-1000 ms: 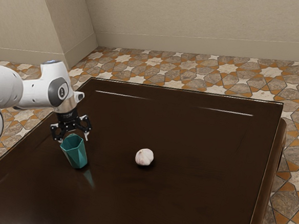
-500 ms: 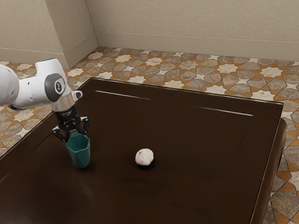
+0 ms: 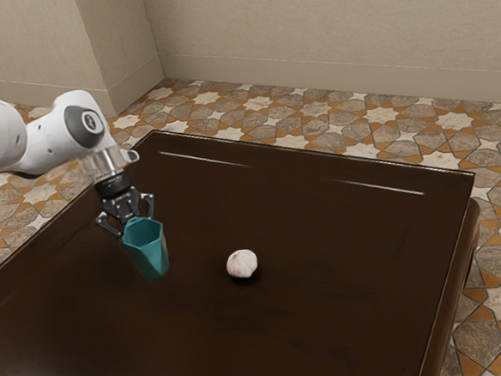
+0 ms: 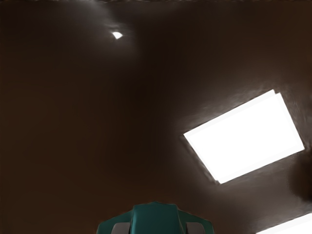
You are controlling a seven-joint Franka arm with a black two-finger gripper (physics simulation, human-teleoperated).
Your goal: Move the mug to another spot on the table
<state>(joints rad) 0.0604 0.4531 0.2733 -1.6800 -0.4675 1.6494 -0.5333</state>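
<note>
Gripper (image 3: 125,217) is clamped on the rim of the teal mug (image 3: 146,248), which hangs tilted over the dark table (image 3: 341,259). To the exterior view's right of the mug lies a garlic bulb (image 3: 242,263), near but apart.

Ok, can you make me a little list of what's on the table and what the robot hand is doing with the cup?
table: dark brown and shiny
mug: teal, tilted, held by its rim
gripper: black, shut on the mug from above
white bulb: looks like garlic, lies on the table to the exterior view's right of the mug, not touching it
bright patch: a ceiling light mirrored in the table top, seen in the wrist view
job so far: mug gripped, not yet set down at a new spot
</note>
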